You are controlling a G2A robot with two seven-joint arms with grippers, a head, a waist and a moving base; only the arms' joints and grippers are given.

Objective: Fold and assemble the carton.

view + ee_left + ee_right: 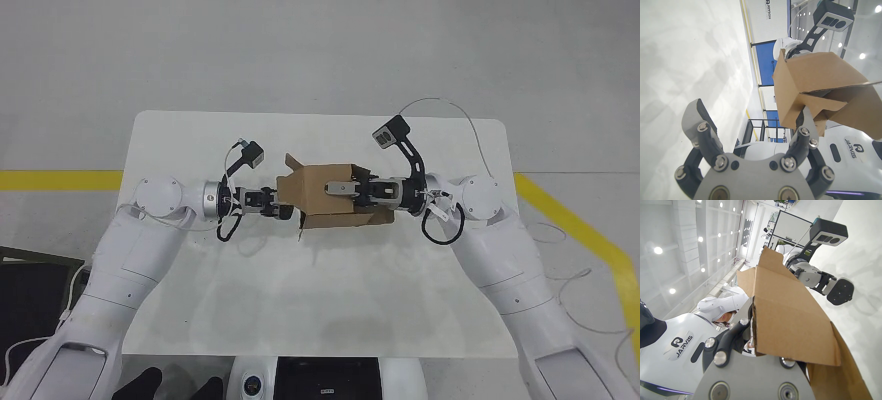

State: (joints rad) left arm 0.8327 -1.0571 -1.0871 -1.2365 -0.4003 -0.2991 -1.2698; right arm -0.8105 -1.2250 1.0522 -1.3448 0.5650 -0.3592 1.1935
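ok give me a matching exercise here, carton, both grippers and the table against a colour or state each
Things:
1. carton
2. left gripper
3. right gripper
4. table

Colour or state:
a. white
b. fingers spread open
c. brown, flaps unfolded
d. shut on a cardboard wall

Pairs: 1-c, 2-b, 3-d, 4-a

The brown corrugated cardboard carton (325, 190) is matt paper board, smooth on its faces and rough and fluted along the cut edges. The left gripper (751, 108) has a brushed grey metal base plate with shiny screws. Its fingers (689, 115) are pale and matt, faced with black ribbed pads. The white bench (200, 300) looks smooth and faintly glossy.
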